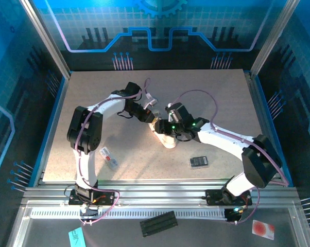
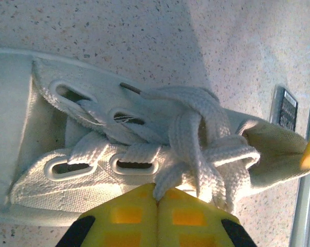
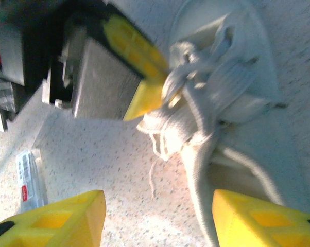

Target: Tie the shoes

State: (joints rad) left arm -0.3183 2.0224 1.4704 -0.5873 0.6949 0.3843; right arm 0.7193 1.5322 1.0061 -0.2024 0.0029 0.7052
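The white shoe (image 1: 168,138) lies mid-table, and its eyelets and knotted pale laces (image 2: 196,128) show large in the left wrist view. My left gripper (image 2: 157,199) is shut, its yellow fingertips pinching a lace strand right at the shoe's upper (image 2: 67,180). It sits at the shoe's lace knot. My right gripper (image 3: 157,221) hovers open over the shoe (image 3: 237,67). One loose lace (image 3: 199,175) hangs down between its fingers, close to the right finger (image 3: 263,216), and is not gripped. The left gripper's yellow tip (image 3: 147,90) meets the lace bundle there.
A small black device (image 1: 199,161) lies on the table right of the shoe. A flat white-and-red packet (image 1: 108,157) lies to the left near the left arm. Blue-lit walls enclose the table on three sides. A black block (image 1: 158,223) rests on the front rail.
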